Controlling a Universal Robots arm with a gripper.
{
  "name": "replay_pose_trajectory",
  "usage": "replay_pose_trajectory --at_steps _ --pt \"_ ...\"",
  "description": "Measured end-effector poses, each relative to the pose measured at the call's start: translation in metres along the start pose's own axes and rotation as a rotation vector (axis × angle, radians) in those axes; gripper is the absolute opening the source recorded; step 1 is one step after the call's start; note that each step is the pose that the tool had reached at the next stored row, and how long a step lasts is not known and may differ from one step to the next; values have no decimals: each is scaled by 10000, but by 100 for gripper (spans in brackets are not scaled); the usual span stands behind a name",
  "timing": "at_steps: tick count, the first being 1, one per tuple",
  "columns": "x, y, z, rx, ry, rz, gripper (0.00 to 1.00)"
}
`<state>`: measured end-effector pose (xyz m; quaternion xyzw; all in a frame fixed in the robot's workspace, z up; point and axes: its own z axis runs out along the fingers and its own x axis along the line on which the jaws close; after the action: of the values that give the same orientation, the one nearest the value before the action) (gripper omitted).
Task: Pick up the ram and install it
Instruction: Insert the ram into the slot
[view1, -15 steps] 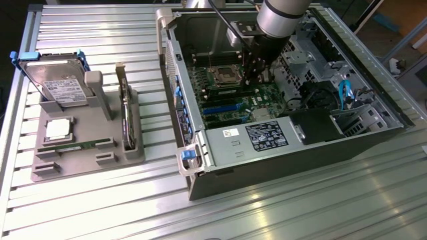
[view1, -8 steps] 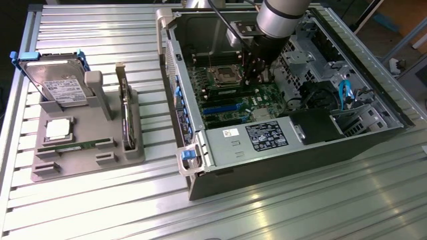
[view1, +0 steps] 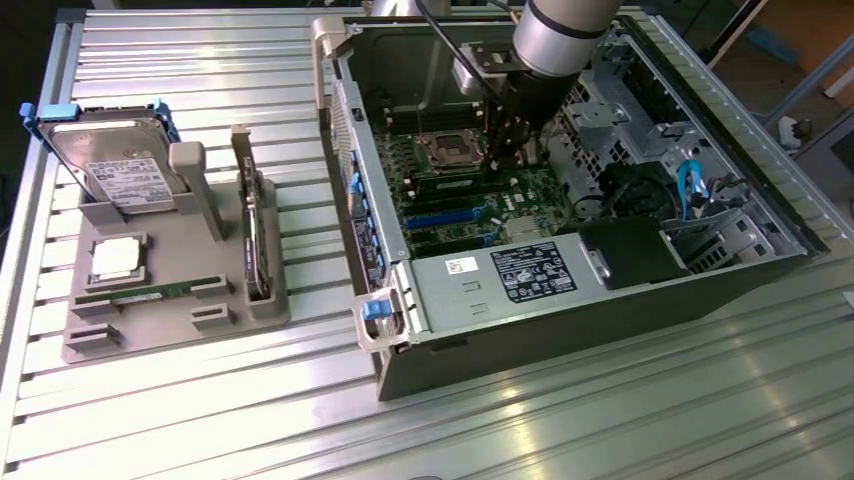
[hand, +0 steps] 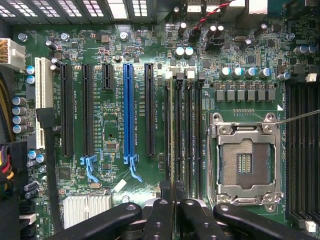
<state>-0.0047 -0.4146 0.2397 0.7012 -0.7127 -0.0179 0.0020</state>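
Reaching steeply down from the upper edge of the exterior view, the arm (view1: 567, 30) sinks its wrist into the open computer case (view1: 350, 150), which lies on its side on the ribbed metal table (view1: 534, 430). The gripper (view1: 514, 158) points straight down at the motherboard (view1: 467, 200), just to the exterior view's right of the processor socket (view1: 447, 150) and near the blue slots (view1: 441, 217). Its dark body hides the fingertips from this side. Well apart, toward the exterior view's left, a grey holder tray (view1: 174, 335) carries a hard drive (view1: 114, 170) standing on edge, a square silver processor chip (view1: 118, 258), a dark expansion card (view1: 251, 235) upright, and a green twin stick (view1: 147, 292) standing on its long edge. The wrist view looks squarely down on the board. The two inner fingers (hand: 164, 205) are drawn nearly together, with only a sliver between their tips. They pinch the ram (hand: 173, 130), seen edge-on as a thin pale strip. That strip runs straight away from the fingertips along the bank of black memory slots (hand: 189, 135). It is lined up with one of the slots on the blue-slot side of the bank, between the long blue slot and the open socket. Whether it is fully seated I cannot tell.
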Motion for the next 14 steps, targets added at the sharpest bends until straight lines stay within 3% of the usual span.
replay_pose_trajectory --at_steps 14 --pt "0 1 -21 0 2 30 12"
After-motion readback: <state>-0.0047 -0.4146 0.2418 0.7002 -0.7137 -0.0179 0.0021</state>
